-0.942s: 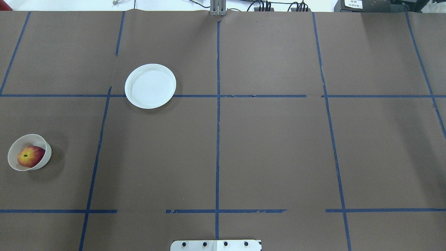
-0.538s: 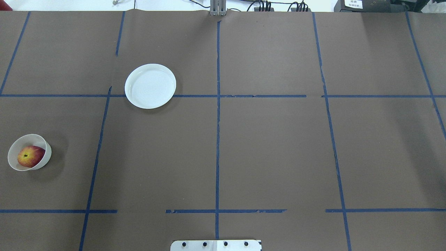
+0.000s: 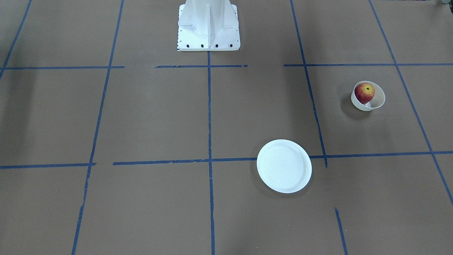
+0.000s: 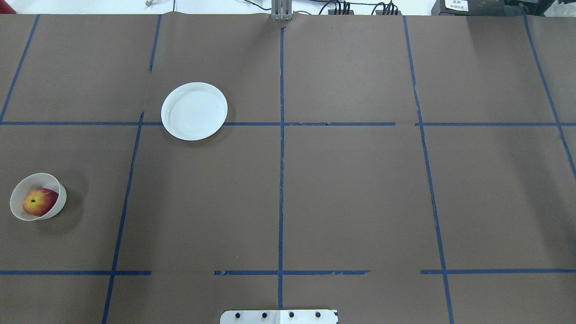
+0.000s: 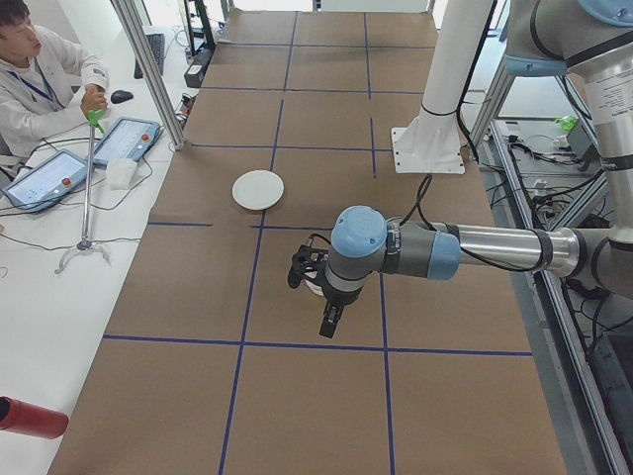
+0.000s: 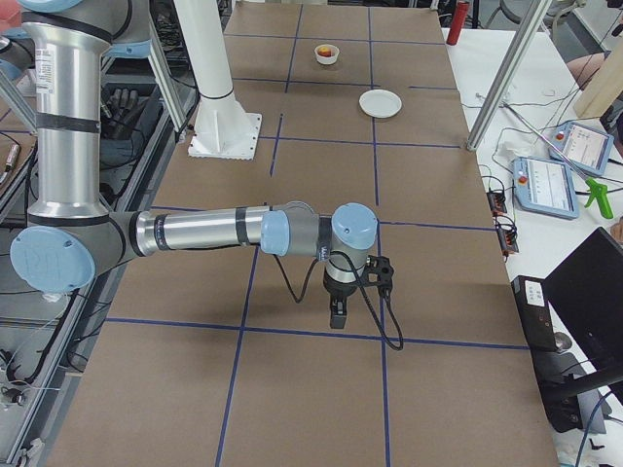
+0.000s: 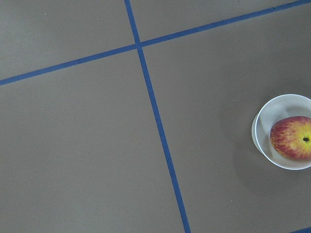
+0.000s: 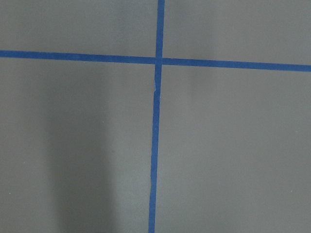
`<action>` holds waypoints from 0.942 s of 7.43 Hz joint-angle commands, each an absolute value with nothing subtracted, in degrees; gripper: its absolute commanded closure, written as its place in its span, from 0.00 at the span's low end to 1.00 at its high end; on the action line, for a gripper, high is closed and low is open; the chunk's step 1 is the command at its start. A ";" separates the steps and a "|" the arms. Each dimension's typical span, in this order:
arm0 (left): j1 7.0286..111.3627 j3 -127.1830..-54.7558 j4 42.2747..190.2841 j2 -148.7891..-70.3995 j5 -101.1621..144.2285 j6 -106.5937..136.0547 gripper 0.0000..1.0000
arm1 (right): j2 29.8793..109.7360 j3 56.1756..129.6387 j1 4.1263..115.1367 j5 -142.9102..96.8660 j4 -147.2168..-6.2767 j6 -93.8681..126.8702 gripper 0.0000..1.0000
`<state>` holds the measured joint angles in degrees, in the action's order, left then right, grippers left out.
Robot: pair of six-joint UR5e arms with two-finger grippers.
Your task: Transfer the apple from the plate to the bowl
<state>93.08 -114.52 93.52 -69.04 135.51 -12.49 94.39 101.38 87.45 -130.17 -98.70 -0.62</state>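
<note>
The red apple (image 4: 39, 201) lies inside the small cream bowl (image 4: 18, 189) at the table's left side; both also show in the front view, apple (image 3: 364, 92) in bowl (image 3: 376, 102), and at the right edge of the left wrist view, apple (image 7: 291, 137) in bowl (image 7: 272, 109). The flat white plate (image 4: 194, 110) stands empty further out, also in the front view (image 3: 284, 165). The left gripper (image 5: 327, 324) shows only in the left side view and the right gripper (image 6: 336, 315) only in the right side view. I cannot tell whether either is open or shut.
The robot's white base (image 3: 208, 24) stands at the table's near middle. Blue tape lines (image 4: 281, 157) cross the brown table cover. An operator (image 5: 40, 79) sits at a side desk with tablets (image 5: 124, 139). A red bottle (image 5: 30, 418) lies there.
</note>
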 commanded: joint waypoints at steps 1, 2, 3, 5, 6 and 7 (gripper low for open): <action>93.08 -114.17 93.34 -69.26 135.53 -12.66 0.00 | 94.39 101.34 87.45 -130.17 -98.70 -0.70 0.00; 93.08 -114.17 93.34 -69.26 136.05 -12.66 0.00 | 94.39 101.42 87.45 -130.17 -98.70 -0.62 0.00; 93.08 -114.08 93.25 -69.26 136.66 -12.66 0.00 | 94.39 101.34 87.45 -130.17 -98.61 -0.62 0.00; 93.08 -113.82 93.25 -69.34 137.11 -12.74 0.00 | 94.39 101.34 87.45 -130.17 -98.70 -0.62 0.00; 93.08 -113.38 93.25 -69.35 137.98 -12.66 0.00 | 94.39 101.34 87.45 -130.17 -98.70 -0.62 0.00; 93.08 -113.47 93.25 -69.35 137.99 -12.74 0.00 | 94.39 101.34 87.45 -130.17 -98.70 -0.62 0.00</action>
<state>93.08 -113.58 93.25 -69.33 137.63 -12.70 94.39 101.34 87.45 -130.17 -98.70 -0.62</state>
